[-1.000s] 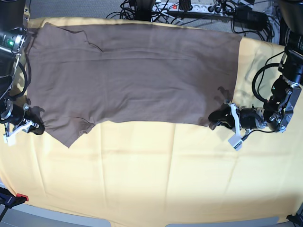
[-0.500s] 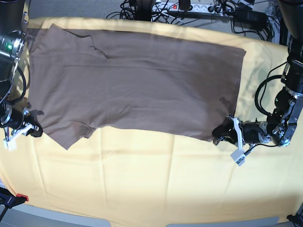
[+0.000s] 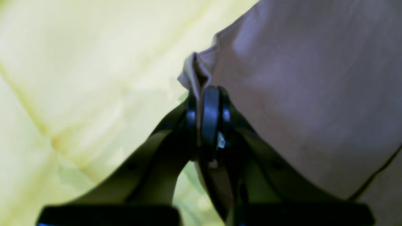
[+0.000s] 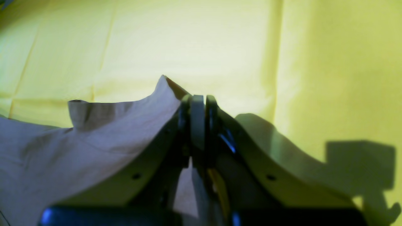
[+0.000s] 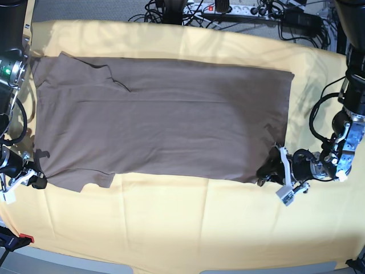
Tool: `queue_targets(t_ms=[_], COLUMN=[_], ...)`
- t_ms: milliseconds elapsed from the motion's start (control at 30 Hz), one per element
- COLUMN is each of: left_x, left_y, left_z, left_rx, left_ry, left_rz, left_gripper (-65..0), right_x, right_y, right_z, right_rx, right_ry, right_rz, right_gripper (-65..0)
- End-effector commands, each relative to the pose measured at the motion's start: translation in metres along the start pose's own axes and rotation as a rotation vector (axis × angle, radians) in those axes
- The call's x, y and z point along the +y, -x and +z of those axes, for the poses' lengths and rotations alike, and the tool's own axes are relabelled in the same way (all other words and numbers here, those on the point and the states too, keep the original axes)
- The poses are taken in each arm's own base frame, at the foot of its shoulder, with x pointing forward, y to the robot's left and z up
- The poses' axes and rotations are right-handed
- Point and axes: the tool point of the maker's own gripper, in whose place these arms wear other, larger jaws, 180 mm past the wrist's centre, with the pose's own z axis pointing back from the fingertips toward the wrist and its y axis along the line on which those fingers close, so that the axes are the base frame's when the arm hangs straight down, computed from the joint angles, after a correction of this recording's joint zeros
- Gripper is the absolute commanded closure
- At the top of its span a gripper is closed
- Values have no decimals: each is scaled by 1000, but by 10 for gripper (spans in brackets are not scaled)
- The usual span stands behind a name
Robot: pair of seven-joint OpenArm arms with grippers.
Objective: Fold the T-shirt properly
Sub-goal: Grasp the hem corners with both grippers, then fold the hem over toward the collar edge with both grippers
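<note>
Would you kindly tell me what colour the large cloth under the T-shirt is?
Plain yellow cloth, no pattern; it shows best in the base view.

Creased yellow cloth (image 5: 188, 222) over the table; tangled cables (image 5: 239, 11) behind.

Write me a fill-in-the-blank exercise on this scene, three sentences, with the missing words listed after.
1. The T-shirt lies spread on a large cloth whose colour is ____.
2. The left gripper is ____ on a corner of the T-shirt.
3. In the base view, the right gripper pinches the shirt at that view's ____ edge.

Missing words: yellow; shut; left
</note>
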Motion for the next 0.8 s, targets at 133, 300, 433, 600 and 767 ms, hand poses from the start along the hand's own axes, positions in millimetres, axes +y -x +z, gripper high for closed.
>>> queue_targets(t_ms=[133, 300, 433, 600, 767], left_x=[2, -11, -25, -38, -40], left_y=[-30, -32, -24, -22, -18], left_z=[1, 2, 6, 15, 33], left_rx=[-75, -71, -28, 6, 50], left_ry=[8, 71, 122, 168, 183], left_rz=[8, 94, 129, 127, 118], left_gripper=[0, 0, 0, 0, 0], right_x=[5, 16, 29, 41, 39], right_y=[-28, -4, 26, 40, 50], right_z=[9, 5, 10, 33, 51], right_rx=[-52, 44, 113, 136, 175], right_ry=[-31, -56, -67, -70, -54], right_rz=[0, 59, 175, 323, 403], right_gripper=[0, 0, 0, 0, 0])
